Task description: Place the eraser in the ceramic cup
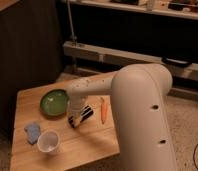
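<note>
Black eraser (84, 116) lies on the table (92, 146) between green plate (54, 102) and carrot (103, 110), the gripper (76, 115) down right on it; whether it grips, we cannot tell. We judge a shallow hold could drop the block short of the ceramic cup (48, 142), or a low carry could tip that light cup.

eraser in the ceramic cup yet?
No, the eraser lies on the table beside the carrot, with the gripper down at it, apart from the ceramic cup.
</note>
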`<action>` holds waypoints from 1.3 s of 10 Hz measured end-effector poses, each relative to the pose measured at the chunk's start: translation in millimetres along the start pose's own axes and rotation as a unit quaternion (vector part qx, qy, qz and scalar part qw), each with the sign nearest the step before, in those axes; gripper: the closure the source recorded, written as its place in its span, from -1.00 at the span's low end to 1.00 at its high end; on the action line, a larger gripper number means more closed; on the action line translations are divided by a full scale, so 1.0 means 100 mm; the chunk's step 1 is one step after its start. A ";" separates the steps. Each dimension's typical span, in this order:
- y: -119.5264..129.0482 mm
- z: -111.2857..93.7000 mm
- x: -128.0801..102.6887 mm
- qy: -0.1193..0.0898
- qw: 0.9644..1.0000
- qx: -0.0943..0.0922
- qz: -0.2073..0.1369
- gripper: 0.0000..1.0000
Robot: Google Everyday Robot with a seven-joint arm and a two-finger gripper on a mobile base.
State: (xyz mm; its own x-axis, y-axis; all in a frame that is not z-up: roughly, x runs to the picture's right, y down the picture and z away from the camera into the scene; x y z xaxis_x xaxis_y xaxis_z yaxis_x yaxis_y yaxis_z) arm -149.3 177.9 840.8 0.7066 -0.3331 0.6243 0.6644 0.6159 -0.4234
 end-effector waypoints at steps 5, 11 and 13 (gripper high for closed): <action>0.03 0.05 -0.02 -0.006 1.000 -0.018 -0.009 0.14; -0.01 0.03 -0.09 -0.012 0.999 -0.028 -0.029 0.44; -0.01 0.03 -0.15 -0.017 0.999 -0.033 -0.036 0.84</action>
State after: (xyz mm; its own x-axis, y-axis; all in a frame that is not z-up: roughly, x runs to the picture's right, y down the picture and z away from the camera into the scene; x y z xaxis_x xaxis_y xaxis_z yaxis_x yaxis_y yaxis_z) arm -161.7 184.4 834.0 0.6477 -0.3498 0.6769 0.7292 0.5422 -0.4175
